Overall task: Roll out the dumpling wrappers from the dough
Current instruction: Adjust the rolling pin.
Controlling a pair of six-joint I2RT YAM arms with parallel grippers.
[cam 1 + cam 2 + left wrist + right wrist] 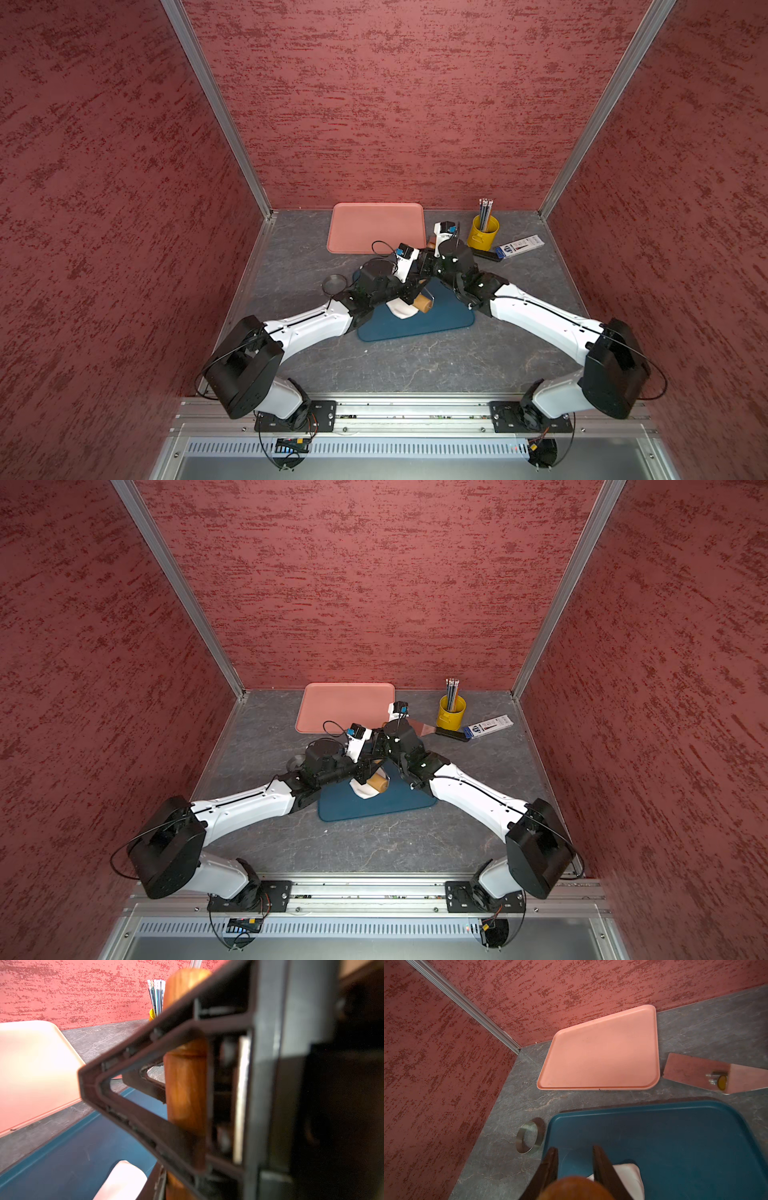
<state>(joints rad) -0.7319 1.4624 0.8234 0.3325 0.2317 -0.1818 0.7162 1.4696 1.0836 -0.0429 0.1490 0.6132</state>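
Both arms reach in over the blue tray in the middle of the desk, meeting above it. The dough, a soft white lump, lies on that tray, toward its left half. A wooden rolling pin is held up in both grippers above the dough, clear of it.

Up close, the left gripper has its fingers drawn in narrow around one end of the rolling pin, one on each side of the wood. The dough shows as a pale edge well below them. The right gripper has its fingers set narrow too, straddling the pin's rounded other end, with the dough in view down past one finger.

Just off the blue tray's left edge a metal ring lies flat on the desk, close to the tray. Beyond the tray's far edge, against the back wall, sits a pink tray. Past the blue tray's far right corner lies a scraper with a shiny blade and a dark handle. Farther out that way stands a yellow cup full of pencils, with a flat pencil box beside it.
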